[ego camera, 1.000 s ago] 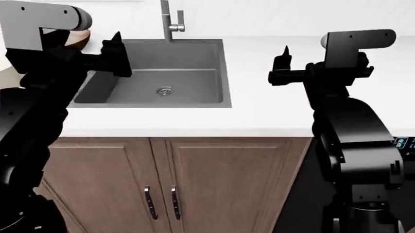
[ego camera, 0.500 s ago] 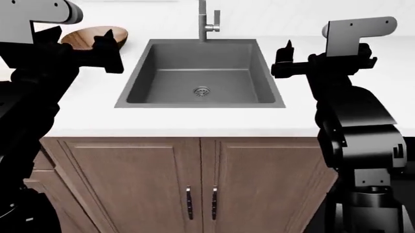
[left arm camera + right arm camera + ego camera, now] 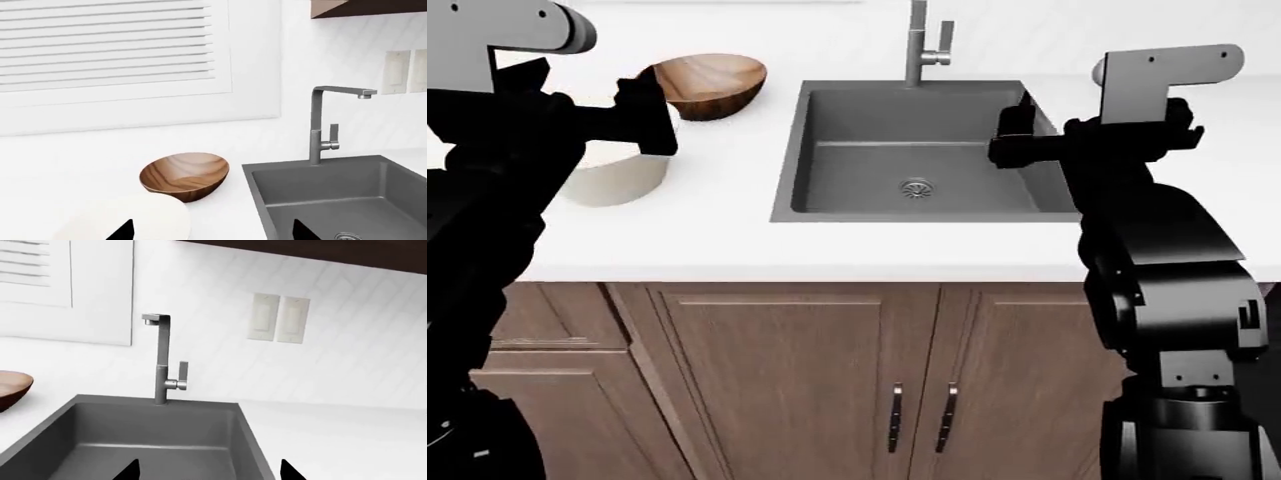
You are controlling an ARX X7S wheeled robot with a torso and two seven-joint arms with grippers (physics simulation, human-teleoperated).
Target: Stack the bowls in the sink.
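White table (image 3: 707,235) spans the head view above brown cabinet doors (image 3: 814,380). The sink (image 3: 827,190), a dark grey basin with a round drain (image 3: 917,187), is set into the table; the steel faucet (image 3: 925,45) stands at its back edge. Neither bowl is in the sink. The brown wood-grain bowl (image 3: 705,85) sits upright on the table to the left of the sink, near its back corner; the cream-white bowl (image 3: 614,175) sits on the table nearer the front and further left, apart from the brown one, partly hidden by the left arm. Left pincer (image 3: 647,115) hangs over the table between the two bowls; in the left wrist view its two dark fingertips (image 3: 123,231) are spread wide, one over the white bowl's rim, holding nothing. Right pincer (image 3: 1014,135) hangs over the right side of the sink; the right wrist view shows its tips (image 3: 128,471) spread apart above the basin, empty. Wall behind: louvred window shutter (image 3: 107,50) and pale switch plates (image 3: 280,317).
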